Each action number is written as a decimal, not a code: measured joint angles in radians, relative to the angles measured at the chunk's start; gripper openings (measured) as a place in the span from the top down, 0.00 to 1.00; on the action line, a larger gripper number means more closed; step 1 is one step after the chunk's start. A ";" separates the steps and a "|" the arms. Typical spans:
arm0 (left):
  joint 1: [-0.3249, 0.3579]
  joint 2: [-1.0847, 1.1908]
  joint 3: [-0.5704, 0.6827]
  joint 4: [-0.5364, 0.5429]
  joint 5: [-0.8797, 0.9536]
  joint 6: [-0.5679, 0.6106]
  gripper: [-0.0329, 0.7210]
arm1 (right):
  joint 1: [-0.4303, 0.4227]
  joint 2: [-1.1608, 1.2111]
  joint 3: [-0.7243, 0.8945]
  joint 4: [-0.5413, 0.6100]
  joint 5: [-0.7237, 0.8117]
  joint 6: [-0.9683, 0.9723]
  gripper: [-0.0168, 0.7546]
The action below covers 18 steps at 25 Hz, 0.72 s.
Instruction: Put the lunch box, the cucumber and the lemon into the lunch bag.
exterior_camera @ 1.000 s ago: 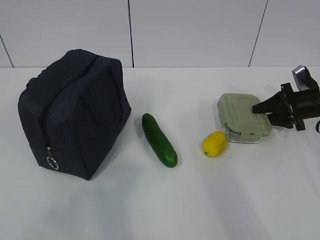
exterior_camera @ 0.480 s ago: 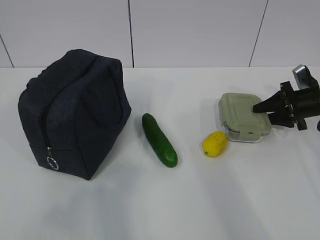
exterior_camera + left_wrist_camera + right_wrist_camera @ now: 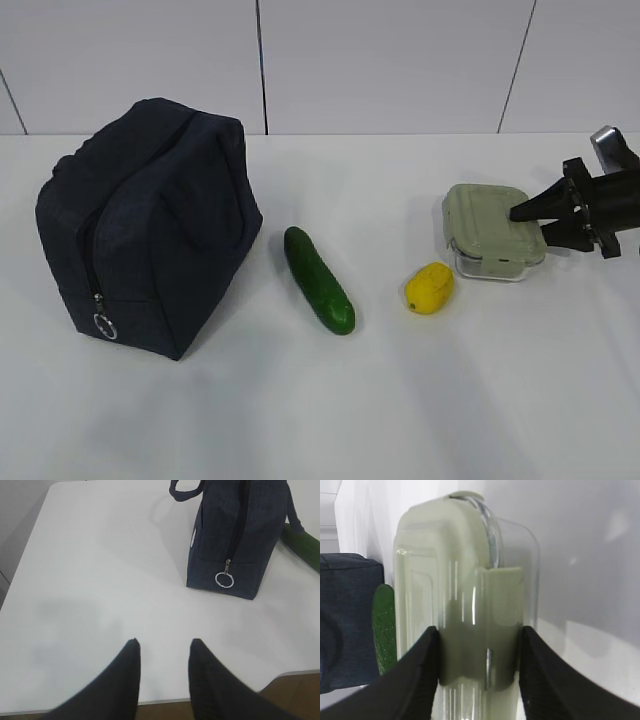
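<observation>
Looking along the counter, exterior view:
- Lunch bag (image 3: 148, 225): it stands on the left of the white counter (image 3: 330, 410), zipper closed, with the silver ring pull (image 3: 104, 324) low on its front edge.
- Cucumber (image 3: 318, 279): it lies on the counter just right of the bag, apart from it.
- Lemon (image 3: 429, 287): it lies between the cucumber and the lunch box, close to the box.
- Lunch box (image 3: 493, 232): it is on the right, with the green lid on; its right end is between the tips of the right tool (image 3: 536, 222).

Left wrist view:
- Left tool (image 3: 162, 652): the two dark fingers are parted and hold nothing, above bare counter.
- Lunch bag (image 3: 240, 530): it is well ahead of the tool, ring pull hanging on the near side.

Right wrist view:
- Right tool (image 3: 479, 645): one finger is on each side of the lunch box (image 3: 465, 580), gripping it across the lid clip.
- Background: parts of the cucumber (image 3: 384, 630) and the bag (image 3: 345, 620) show behind the box on the left.
</observation>
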 joint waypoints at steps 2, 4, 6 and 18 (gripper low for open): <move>0.000 0.000 0.000 0.000 0.000 0.000 0.64 | 0.000 0.000 0.001 0.011 -0.004 0.007 0.54; 0.000 0.000 0.000 0.000 0.000 0.000 0.64 | 0.000 0.000 0.002 0.021 -0.004 0.007 0.54; 0.000 0.000 0.000 0.000 0.000 0.000 0.64 | 0.000 0.000 0.002 0.023 -0.004 0.009 0.54; 0.000 0.043 -0.056 0.004 0.000 0.000 0.64 | 0.000 -0.013 0.002 0.029 -0.010 0.020 0.54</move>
